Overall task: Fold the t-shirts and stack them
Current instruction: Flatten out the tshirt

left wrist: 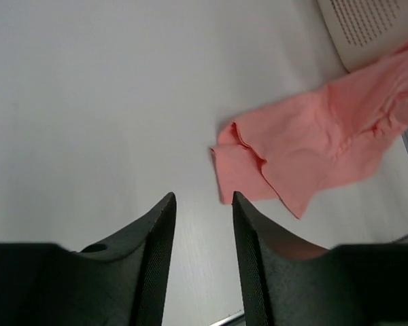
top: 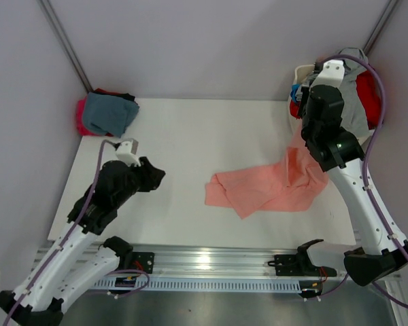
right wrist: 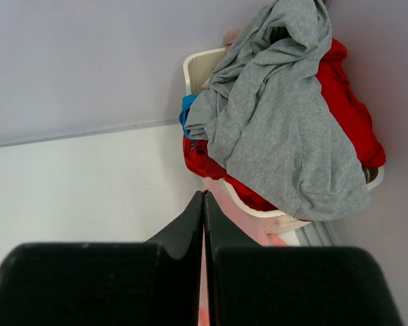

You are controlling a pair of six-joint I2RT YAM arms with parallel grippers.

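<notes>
A salmon-pink t-shirt (top: 262, 190) lies crumpled on the white table, right of centre. One end of it rises toward the basket under my right arm (top: 323, 109). My right gripper (right wrist: 204, 193) is shut, with pink cloth showing between and below its fingers. My left gripper (top: 155, 173) hovers open over bare table to the left of the pink t-shirt (left wrist: 306, 146), with nothing between its fingers (left wrist: 160, 224). Folded teal-blue, magenta and black t-shirts (top: 107, 112) sit stacked at the back left corner.
A white laundry basket (right wrist: 200, 68) stands at the back right, heaped with a grey t-shirt (right wrist: 279, 129) and a red one (right wrist: 347, 109), a bit of blue beside them. Its slotted wall (left wrist: 367, 27) shows in the left wrist view. Grey walls close in the back and sides.
</notes>
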